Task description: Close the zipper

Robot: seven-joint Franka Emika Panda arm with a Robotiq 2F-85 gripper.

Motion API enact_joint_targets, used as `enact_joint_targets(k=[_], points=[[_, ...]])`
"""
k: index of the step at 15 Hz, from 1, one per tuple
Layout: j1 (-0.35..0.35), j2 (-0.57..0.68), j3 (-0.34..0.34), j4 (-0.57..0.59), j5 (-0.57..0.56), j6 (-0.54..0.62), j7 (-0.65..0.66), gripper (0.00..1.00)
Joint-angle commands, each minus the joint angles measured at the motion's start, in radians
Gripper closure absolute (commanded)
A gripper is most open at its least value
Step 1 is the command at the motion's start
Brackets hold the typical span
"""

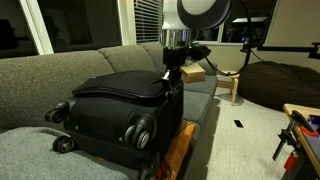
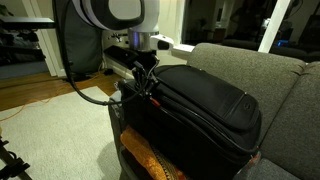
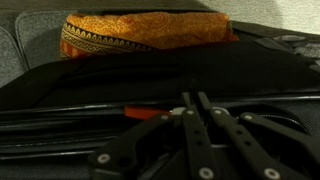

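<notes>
**Gripper (image 3: 192,97) narrow at the suitcase's lid edge**

Seen from the wrist, the two fingers (image 3: 186,125) are drawn close together, with only a sliver of space between their tips. Whether anything thin is pinched there cannot be told. In both exterior views the arm (image 2: 125,15) reaches down from above, and the gripper points straight at one corner of the black suitcase (image 1: 115,105).

The zipper (image 3: 70,108) is a thin dark line directly under the fingertips, running out to either side of them along the lid edge. In an exterior view the same line goes away from the gripper around the lid toward the suitcase's far end. A small red-orange piece (image 3: 146,114) sits on that line just beside the fingertips. It is too small to tell whether it is the pull.

The suitcase lies flat beneath the gripper on a gray sofa (image 2: 275,70), lid upward. Its wheels (image 1: 141,131) are on the end face nearest the first exterior camera. In the wrist view, an orange patterned cushion (image 3: 140,35) shows beyond the fingertips, past the suitcase's far edge. Well off to one side of the gripper, a small wooden table (image 1: 230,85) stands on the floor.
</notes>
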Motion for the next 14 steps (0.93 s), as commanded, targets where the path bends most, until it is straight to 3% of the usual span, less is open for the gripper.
enact_joint_targets(k=[1, 14], points=[[-0.015, 0.020, -0.039, 0.030, -0.039, -0.023, -0.001, 0.96], [-0.064, 0.137, -0.146, 0.236, -0.074, -0.181, 0.017, 0.95]])
